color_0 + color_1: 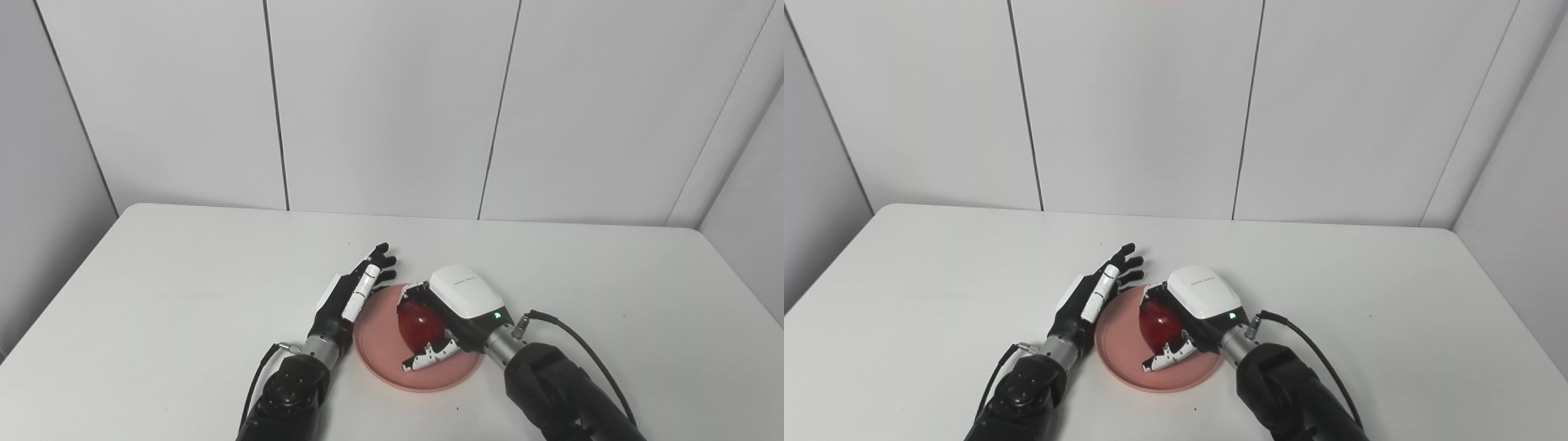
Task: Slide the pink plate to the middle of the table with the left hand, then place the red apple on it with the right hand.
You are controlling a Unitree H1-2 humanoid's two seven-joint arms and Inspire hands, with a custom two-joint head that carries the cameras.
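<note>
A pink plate (380, 355) lies on the white table near its front middle. My right hand (456, 309) is over the plate, fingers and thumb curled around a red apple (419, 324), which sits low over the plate's middle; whether it rests on the plate I cannot tell. My left hand (355, 291) stands edge-on along the plate's left rim, fingers stretched out and apart, holding nothing. In the right eye view the same apple (1159, 323) shows inside the right hand (1200, 303), with the left hand (1096, 288) beside the plate (1118, 352).
The white table (184, 294) is backed by grey wall panels. A black cable (588, 352) loops off the right wrist. The table's left and right edges run close to side walls.
</note>
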